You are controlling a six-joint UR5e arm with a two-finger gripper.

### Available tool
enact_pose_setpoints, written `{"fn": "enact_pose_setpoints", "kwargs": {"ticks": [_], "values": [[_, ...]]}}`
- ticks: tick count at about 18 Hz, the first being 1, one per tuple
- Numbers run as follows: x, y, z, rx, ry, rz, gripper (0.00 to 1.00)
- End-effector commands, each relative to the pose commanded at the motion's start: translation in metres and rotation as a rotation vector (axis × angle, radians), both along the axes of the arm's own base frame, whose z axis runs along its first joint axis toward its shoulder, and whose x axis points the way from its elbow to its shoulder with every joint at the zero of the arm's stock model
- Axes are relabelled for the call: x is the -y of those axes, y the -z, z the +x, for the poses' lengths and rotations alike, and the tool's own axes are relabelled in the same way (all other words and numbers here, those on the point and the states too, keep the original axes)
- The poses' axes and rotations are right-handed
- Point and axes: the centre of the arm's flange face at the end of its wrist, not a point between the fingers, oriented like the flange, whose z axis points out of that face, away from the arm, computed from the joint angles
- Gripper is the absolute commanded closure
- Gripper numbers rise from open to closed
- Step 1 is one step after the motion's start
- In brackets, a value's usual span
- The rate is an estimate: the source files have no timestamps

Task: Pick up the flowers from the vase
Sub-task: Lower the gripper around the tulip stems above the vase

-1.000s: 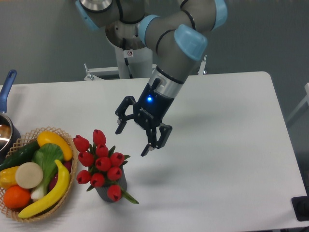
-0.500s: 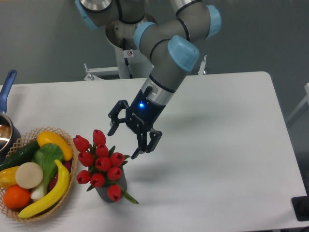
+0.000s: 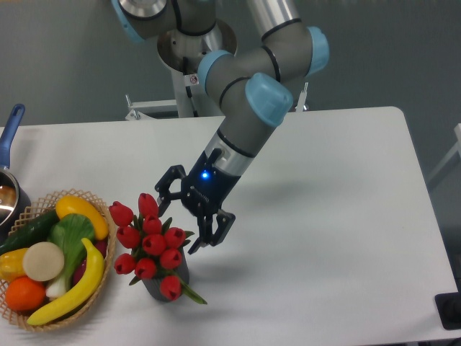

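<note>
Since the bunch of red artificial tulip buds with green leaves point(image 3: 150, 245) stands upright in the short dark grey ribbed cylindrical vase point(image 3: 167, 277) near the front edge of the white table point(image 3: 338, 216), the picking up has not yet been done. The vase is mostly hidden behind the buds, with only its lower wall showing. Just to its left sits the round wicker basket point(image 3: 37, 207), filled with a yellow banana, an orange, a cucumber and other artificial produce, close beside the flowers but apart from them.

A little farther back, the black two-finger end effector point(image 3: 186, 222) hangs just to the right of the upper buds, its fingers spread wide with nothing between them. One fingertip lies near the topmost bud, the other near the right-hand buds; whether either touches a bloom cannot be told.

By my judgement the approach is nearly complete; what remains is to bring the fingers around the bunch, close on it, and lift the stems clear of the vase.

Farthest back, at the left edge, a blue-handled pot point(image 3: 10, 173) shows partly.
</note>
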Motion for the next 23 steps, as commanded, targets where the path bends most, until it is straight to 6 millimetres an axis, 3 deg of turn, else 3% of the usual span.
{"fn": "enact_pose_setpoints", "kwargs": {"ticks": [9, 20, 23], "values": [[-0.015, 0.005, 0.016, 0.004, 0.036, -0.005, 0.0], [-0.021, 0.014, 0.012, 0.016, 0.045, 0.004, 0.0], [-0.024, 0.009, 0.012, 0.038, 0.058, 0.039, 0.0]]}}
